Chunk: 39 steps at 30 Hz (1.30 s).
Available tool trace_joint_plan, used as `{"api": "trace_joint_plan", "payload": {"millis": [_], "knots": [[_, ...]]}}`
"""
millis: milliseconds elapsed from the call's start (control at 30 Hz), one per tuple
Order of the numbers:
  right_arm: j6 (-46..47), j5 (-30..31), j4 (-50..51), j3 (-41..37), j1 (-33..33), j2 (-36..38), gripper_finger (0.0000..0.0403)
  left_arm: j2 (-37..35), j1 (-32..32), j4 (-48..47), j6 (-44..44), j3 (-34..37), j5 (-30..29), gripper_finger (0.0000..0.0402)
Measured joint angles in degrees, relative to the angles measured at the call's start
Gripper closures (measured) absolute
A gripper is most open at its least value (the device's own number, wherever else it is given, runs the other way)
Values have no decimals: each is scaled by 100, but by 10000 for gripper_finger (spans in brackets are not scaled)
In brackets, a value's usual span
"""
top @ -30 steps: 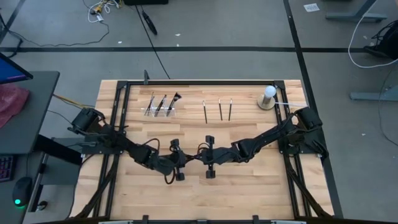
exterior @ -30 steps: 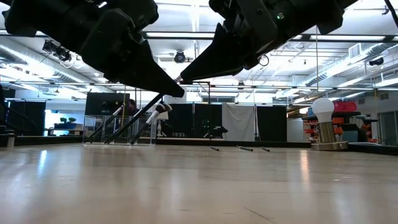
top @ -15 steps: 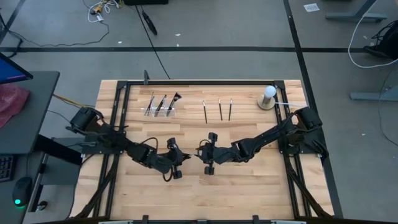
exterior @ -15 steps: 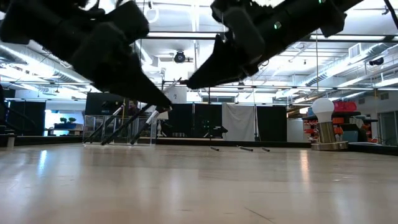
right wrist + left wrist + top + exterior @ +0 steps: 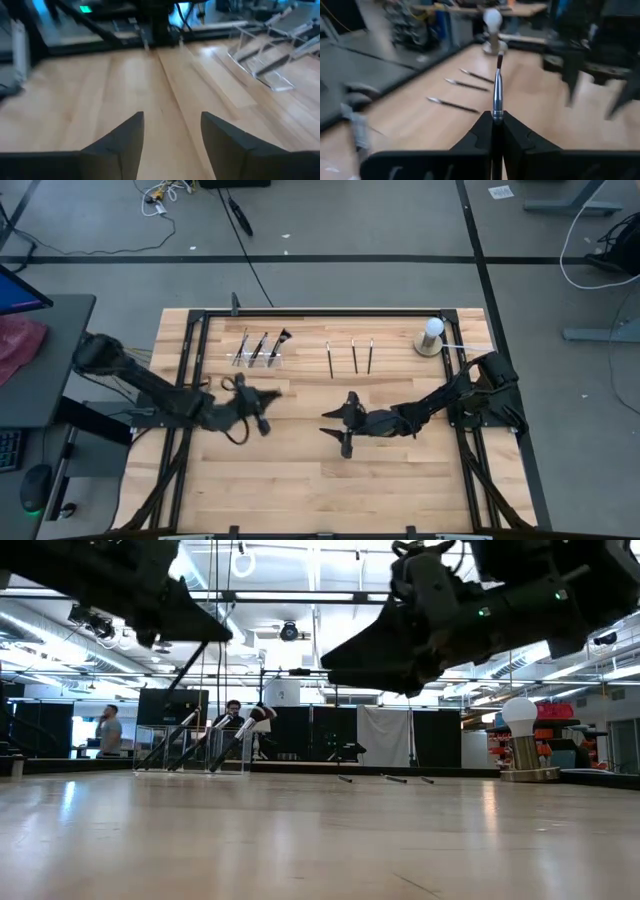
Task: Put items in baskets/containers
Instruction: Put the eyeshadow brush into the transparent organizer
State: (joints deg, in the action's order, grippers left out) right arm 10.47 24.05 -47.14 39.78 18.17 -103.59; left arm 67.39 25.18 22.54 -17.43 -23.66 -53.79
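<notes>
While the left gripper pinches a thin silver-ferruled makeup brush, three loose dark brushes lie beyond it beside a white-bulbed lamp; the right gripper hovers spread, a clear plastic holder ahead.

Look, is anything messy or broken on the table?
Nothing stands out. Three brushes lie in a neat row on the wood, others lean in the clear holder, and the left gripper holds one brush straight.

three brushes loose on wood, three leaning in clear holder
</notes>
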Motion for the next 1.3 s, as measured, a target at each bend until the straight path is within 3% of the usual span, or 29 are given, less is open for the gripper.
{"api": "trace_joint_plan", "payload": {"millis": [167,367,800,1300], "knots": [[11,-112,-739,-318,0,7,214,-1038,-686,-70,845,200,-3,385],[18,-114,-749,-351,2,7,224,-1743,-1728,-189,1558,482,-5,383],[21,-115,-756,-351,2,7,232,-2222,-3567,-176,1959,1078,-13,381],[21,-115,-760,-351,2,7,232,-2203,-4623,-332,1768,1102,1068,381]]}}
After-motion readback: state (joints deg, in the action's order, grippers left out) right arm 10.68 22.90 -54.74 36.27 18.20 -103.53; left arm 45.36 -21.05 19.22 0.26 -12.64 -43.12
